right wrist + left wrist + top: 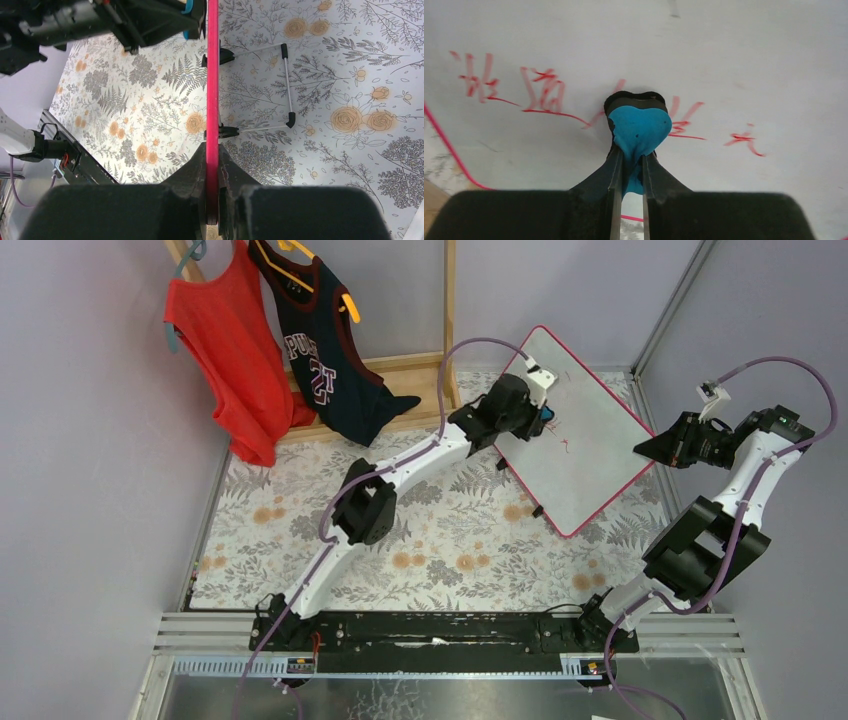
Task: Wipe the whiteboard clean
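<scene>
While the whiteboard [585, 430] stands tilted at the far right of the floral counter [450, 530], the right arm [745, 468] holds it from the side; the right jaws are pinching its thin pink-red frame [212, 75], seen edge-on in the right wrist view, with a wire prop [288, 82] and black feet [220, 131] on the counter beside it; the left arm [415, 458] reaches across to the board's face; the left jaws are clamped on a small blue eraser [639, 130], squeezing it out of shape; its dark pad touches the white surface within a line of red handwritten marks [544, 92], which run to both sides of it; a red jersey [225, 350] and a navy jersey [320, 350] hang on a wooden rack [450, 310] at the far left.
</scene>
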Action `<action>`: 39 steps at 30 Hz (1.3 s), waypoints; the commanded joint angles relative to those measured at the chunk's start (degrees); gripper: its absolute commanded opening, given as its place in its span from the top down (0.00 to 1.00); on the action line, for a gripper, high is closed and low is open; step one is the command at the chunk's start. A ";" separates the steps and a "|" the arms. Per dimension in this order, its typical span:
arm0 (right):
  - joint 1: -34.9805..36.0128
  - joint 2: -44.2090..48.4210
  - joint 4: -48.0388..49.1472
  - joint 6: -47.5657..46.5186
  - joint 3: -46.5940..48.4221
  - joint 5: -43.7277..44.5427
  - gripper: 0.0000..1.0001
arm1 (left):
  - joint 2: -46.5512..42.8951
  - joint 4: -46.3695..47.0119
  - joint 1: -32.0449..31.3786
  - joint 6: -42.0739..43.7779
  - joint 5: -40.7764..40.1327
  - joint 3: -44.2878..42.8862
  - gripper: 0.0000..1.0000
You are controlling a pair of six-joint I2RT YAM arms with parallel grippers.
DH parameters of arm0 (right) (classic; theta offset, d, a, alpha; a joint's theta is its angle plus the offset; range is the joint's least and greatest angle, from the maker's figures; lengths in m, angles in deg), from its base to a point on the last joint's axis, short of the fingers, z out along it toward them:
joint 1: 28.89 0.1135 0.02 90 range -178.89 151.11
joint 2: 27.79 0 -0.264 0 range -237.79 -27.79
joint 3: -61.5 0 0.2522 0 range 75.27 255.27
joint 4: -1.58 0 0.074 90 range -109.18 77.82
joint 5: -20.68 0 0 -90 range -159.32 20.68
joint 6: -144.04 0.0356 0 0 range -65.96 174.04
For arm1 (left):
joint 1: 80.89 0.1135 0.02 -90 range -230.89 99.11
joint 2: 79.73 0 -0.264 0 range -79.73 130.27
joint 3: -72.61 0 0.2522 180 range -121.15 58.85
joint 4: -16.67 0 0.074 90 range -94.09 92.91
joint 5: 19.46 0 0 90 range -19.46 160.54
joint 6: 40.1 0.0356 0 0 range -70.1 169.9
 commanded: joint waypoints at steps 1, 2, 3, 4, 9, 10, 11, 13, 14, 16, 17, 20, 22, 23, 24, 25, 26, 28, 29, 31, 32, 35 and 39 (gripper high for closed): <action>0.84 2.49 -2.98 -3.35 0.14 0.42 1.00 | 2.05 -0.28 2.74 3.22 3.10 -5.09 1.00; 0.90 2.50 -3.09 -3.43 0.06 0.49 1.00 | 2.53 -0.73 3.58 3.11 3.49 -6.46 1.00; 0.87 2.55 -3.08 -3.52 0.05 0.62 1.00 | 2.96 -1.24 3.92 3.04 3.79 -8.06 1.00; 0.88 2.51 -3.02 -3.54 0.05 0.68 1.00 | 3.26 -1.80 4.03 3.06 3.97 -8.79 1.00; 0.84 2.17 -3.09 -3.47 -0.10 0.09 1.00 | 3.08 -1.70 2.04 2.90 4.79 -7.19 1.00; 0.84 2.15 -3.19 -3.59 -0.13 0.00 1.00 | 3.24 -1.66 1.27 3.22 4.73 -6.70 1.00; 0.84 2.14 -3.25 -3.67 -0.21 -0.06 1.00 | 3.35 -1.53 0.45 3.47 4.42 -6.41 1.00; 0.89 2.23 -3.39 -3.99 -0.49 0.12 1.00 | 3.85 -1.43 -1.29 4.29 4.17 -6.05 1.00; 0.91 2.26 -3.59 -4.32 -0.58 0.20 1.00 | 4.19 -1.48 -2.32 4.49 4.25 -6.06 1.00; 0.90 2.28 -4.33 -5.33 -0.61 0.37 1.00 | 4.55 -0.92 -3.51 4.27 4.45 -5.61 1.00; 0.94 2.29 -4.98 -6.05 -0.59 0.45 1.00 | 4.53 -0.44 -4.00 4.01 4.80 -5.21 1.00; 0.96 2.44 -6.76 -8.30 -0.66 0.68 1.00 | 3.49 0.74 -5.32 3.80 5.64 -2.99 1.00; 0.95 2.50 -6.91 -8.85 -0.86 0.75 1.00 | 2.37 1.53 -6.24 4.10 6.36 -0.75 1.00; 0.99 2.50 -6.93 -8.97 -0.85 0.87 1.00 | 1.73 1.91 -6.76 4.45 6.77 0.48 1.00; 0.93 2.36 -6.92 -9.03 -0.78 0.89 1.00 | 1.21 2.11 -7.26 4.79 7.07 1.55 1.00; 0.94 2.22 -6.97 -9.16 -0.57 0.83 1.00 | 0.79 2.39 -7.70 4.91 7.27 2.48 1.00; 0.86 1.90 -6.90 -9.13 -0.29 0.70 1.00 | 0.47 2.44 -8.01 4.97 7.36 3.08 1.00; 0.91 1.30 -7.04 -9.13 0.29 0.38 1.00 | 0.17 2.80 -8.34 4.56 8.11 3.88 1.00; 0.93 0.95 -7.29 -9.19 0.64 0.25 1.00 | 0.18 2.89 -8.35 4.17 8.71 4.00 1.00; 0.93 0.56 -7.61 -9.27 1.07 -0.02 1.00 | 0.23 2.94 -8.60 3.49 9.27 3.94 1.00; 0.97 0.50 -7.60 -9.31 1.17 -0.11 1.00 | 0.25 2.96 -8.80 3.34 9.47 3.96 1.00; 0.95 0.52 -7.73 -9.43 1.04 -0.14 1.00 | 0.32 3.70 -9.53 3.47 9.92 3.92 1.00; 0.92 0.55 -9.21 -11.11 0.84 0.16 1.00 | 1.50 4.19 -9.22 3.43 9.29 2.22 1.00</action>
